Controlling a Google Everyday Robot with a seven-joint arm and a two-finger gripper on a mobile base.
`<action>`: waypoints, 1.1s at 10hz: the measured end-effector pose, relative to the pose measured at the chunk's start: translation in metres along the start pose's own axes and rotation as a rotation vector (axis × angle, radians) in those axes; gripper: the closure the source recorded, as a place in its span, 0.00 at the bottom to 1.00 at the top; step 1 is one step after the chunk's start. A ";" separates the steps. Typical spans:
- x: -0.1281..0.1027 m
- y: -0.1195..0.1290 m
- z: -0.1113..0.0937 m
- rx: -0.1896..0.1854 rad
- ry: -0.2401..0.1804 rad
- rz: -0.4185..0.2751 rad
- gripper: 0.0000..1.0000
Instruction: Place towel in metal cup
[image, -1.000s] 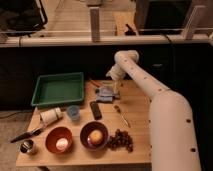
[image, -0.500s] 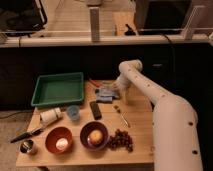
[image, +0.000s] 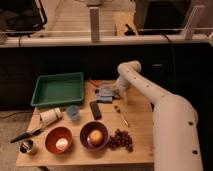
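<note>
A pale blue towel (image: 104, 93) lies crumpled on the wooden table (image: 140, 125), just right of the green tray. My gripper (image: 115, 92) hangs at the end of the white arm (image: 150, 97), right at the towel's right edge, and its jaws look open with nothing lifted. The towel rests on the table. The metal cup (image: 26, 146), small and shiny, stands at the table's front left corner, far from the gripper.
A green tray (image: 58, 89) sits at the back left. A red bowl, a dark purple bowl, grapes (image: 120, 140), a light-blue cup (image: 73, 111), a white container (image: 50, 116), a black block (image: 95, 110), a spoon (image: 123, 118) and a dark-handled utensil (image: 24, 135) lie about.
The arm's end has swung slightly right and come down toward the towel. The towel and the other things have not moved.
</note>
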 end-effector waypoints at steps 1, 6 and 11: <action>-0.002 -0.010 -0.001 0.004 0.000 -0.013 0.20; 0.016 -0.045 0.008 -0.038 -0.055 -0.053 0.20; -0.007 -0.041 0.028 -0.079 -0.079 -0.113 0.20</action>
